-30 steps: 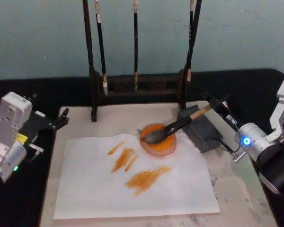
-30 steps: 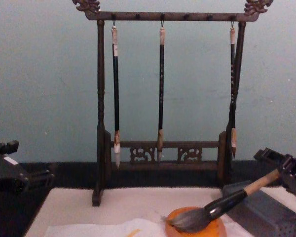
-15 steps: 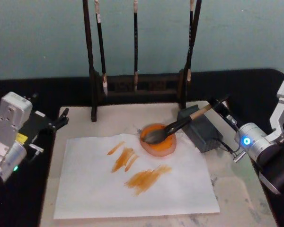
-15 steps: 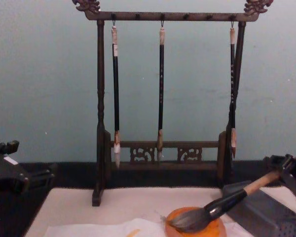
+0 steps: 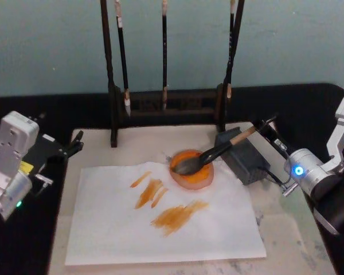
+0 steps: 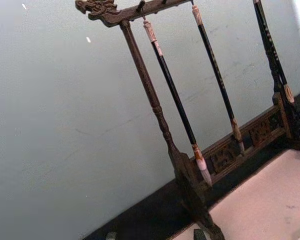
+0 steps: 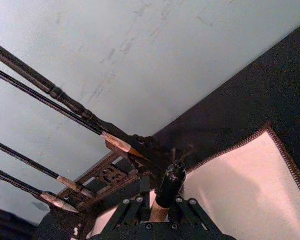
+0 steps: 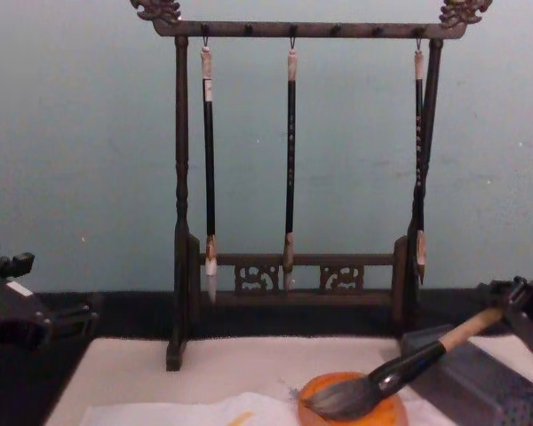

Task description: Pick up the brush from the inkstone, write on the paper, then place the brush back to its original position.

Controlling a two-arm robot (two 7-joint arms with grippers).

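Right tool (image 5: 268, 125) stayed put — brush (image 5: 213, 153) across inkstone (image 5: 190, 179) on mat (image 5: 149, 144).

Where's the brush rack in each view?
Head: brush rack top centre, feet on the off-white mat.
Chest: rack centre, nearly full height.
Left wrist: rack slanting against the wall.
Right wrist: rack just beyond the brush.
Shared landmark: the mat at its feet.

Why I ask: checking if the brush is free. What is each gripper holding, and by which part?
The right gripper surrounds the brush at its handle's capped end; whether it clamps cannot be told. The left gripper holds nothing.
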